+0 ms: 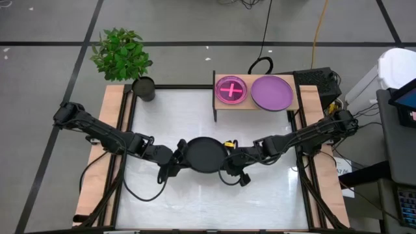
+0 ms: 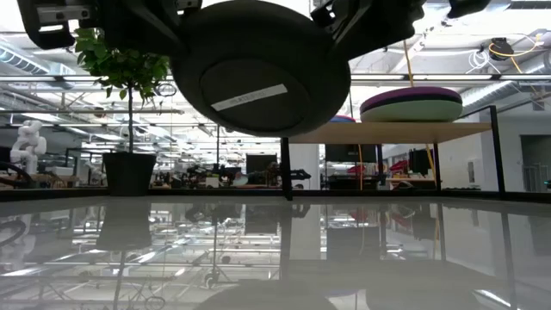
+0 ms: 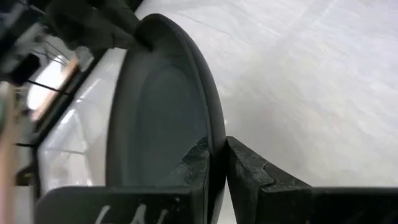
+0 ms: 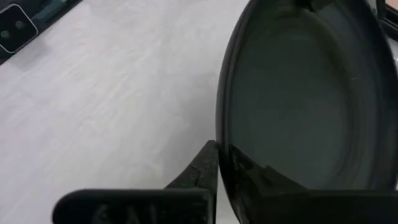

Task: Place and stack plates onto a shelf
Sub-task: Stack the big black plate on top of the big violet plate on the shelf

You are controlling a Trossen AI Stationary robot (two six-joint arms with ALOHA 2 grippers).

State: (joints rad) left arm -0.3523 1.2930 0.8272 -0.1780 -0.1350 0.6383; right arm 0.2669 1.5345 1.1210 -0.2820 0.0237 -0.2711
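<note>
A black plate (image 1: 203, 155) hangs in the air over the table's middle, between my two grippers. Its underside with a white label (image 2: 250, 96) shows in the low view. My left gripper (image 1: 178, 156) is shut on its left rim and my right gripper (image 1: 228, 160) on its right rim. The light-wood shelf (image 1: 257, 106) stands at the far edge. On it rest a pink plate (image 1: 231, 90) on the left and a purple plate (image 1: 272, 92) on the right. In the low view the purple plate (image 2: 411, 93) lies on top of a sage green one (image 2: 411, 110). My left gripper pinches the black plate's left rim (image 3: 216, 144) between its two fingers (image 3: 249, 171), one on the upper face and one on the underside. It comes in slanting down from the table's left. The plate is lifted clear of the table. My right gripper pinches the plate's right rim (image 4: 222, 149), with one finger (image 4: 202, 168) on the outside and the other against the plate's inner face. It reaches in slanting down from the table's right. The plate hangs clear between both grippers.
A potted plant (image 1: 144, 88) stands at the far left corner of the table. Light-wood side strips (image 1: 110, 130) run along the table's left and right. The white tabletop (image 1: 208, 201) lies open on the near side below the plate. Cables and equipment sit beyond the right edge.
</note>
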